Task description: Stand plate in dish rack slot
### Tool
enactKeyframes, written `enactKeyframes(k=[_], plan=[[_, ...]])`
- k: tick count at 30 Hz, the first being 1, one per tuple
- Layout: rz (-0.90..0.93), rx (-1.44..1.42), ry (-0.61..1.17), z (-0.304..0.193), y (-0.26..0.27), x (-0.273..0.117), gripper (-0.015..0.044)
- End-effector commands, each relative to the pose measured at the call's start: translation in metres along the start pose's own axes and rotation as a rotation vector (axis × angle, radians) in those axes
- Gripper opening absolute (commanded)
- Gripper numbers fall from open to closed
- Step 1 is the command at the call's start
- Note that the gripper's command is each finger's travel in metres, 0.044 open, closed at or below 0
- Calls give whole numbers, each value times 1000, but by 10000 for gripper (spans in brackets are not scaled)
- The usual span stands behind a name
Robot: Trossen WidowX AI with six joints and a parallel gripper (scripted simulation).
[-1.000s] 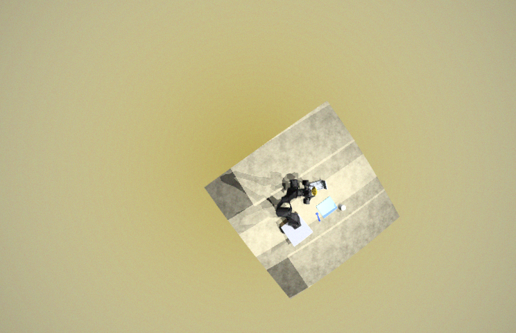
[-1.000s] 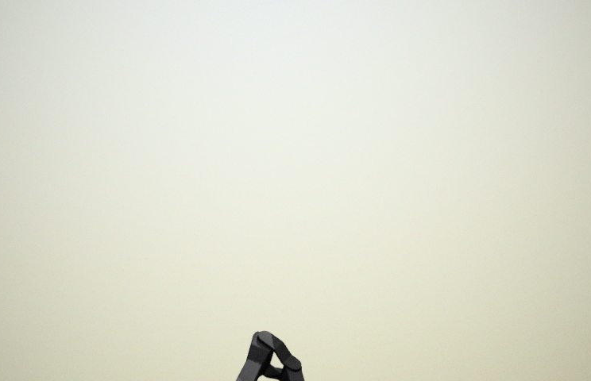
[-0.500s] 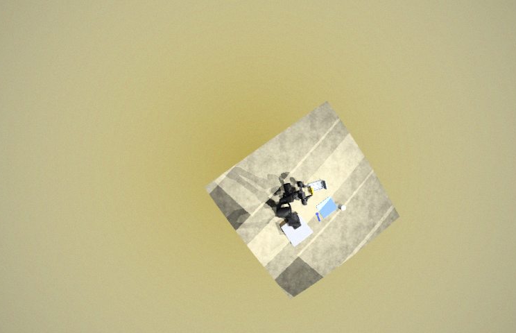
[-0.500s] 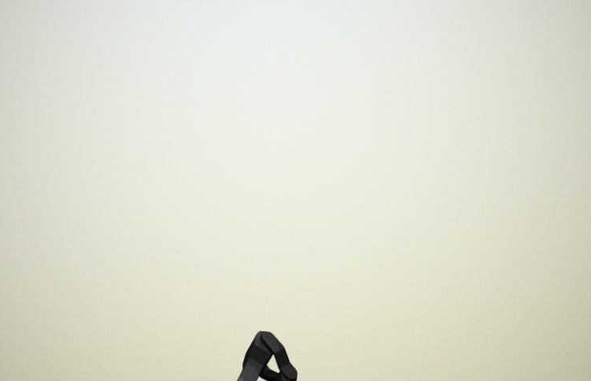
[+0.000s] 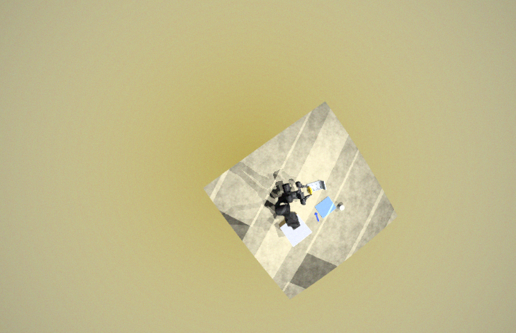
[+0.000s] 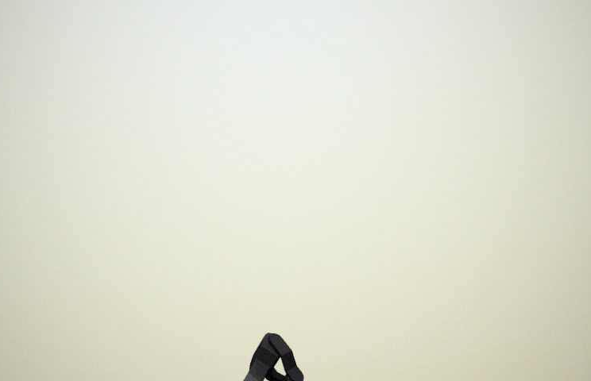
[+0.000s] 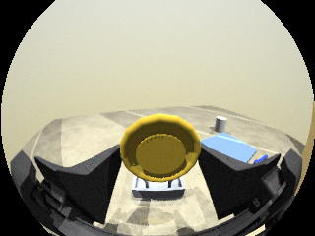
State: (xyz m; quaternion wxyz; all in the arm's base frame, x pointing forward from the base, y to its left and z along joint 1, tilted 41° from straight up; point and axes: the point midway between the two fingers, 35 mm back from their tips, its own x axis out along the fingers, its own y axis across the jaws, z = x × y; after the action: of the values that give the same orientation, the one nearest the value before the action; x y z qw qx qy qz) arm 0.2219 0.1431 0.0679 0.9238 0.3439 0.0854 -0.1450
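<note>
We see the yellow plate (image 5: 309, 190) (image 7: 160, 153) clamped across its rim, pincer (image 5: 308, 191) (image 7: 160, 148) holding it. In the wrist view its round face points at the camera, the outline wider than tall. From the top it's a narrow sliver, long axis running across the near end of the dish rack (image 5: 321, 184) (image 7: 158, 193). Seating: can't tell.

Arm (image 5: 282, 208) (image 6: 262, 357): bent, elbow peak low in the exterior view, base on the white square (image 5: 299, 234).

Edges: rack well inside the bench (image 5: 325, 145) (image 7: 89, 135) border. Blue panel (image 5: 324, 207) (image 7: 228, 147) near the rack, bare bench between; blue utensil (image 5: 316, 216) (image 7: 261, 159) and pale cylinder (image 5: 341, 206) (image 7: 220, 124) beside the panel.
</note>
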Motion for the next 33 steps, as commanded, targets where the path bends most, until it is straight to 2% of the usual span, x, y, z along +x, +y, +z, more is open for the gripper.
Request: enactKeyframes(k=[1, 33], plan=[[-3, -5, -1, -7, 0, 4, 0], [3, 8, -5, -31, 0, 41, 0]])
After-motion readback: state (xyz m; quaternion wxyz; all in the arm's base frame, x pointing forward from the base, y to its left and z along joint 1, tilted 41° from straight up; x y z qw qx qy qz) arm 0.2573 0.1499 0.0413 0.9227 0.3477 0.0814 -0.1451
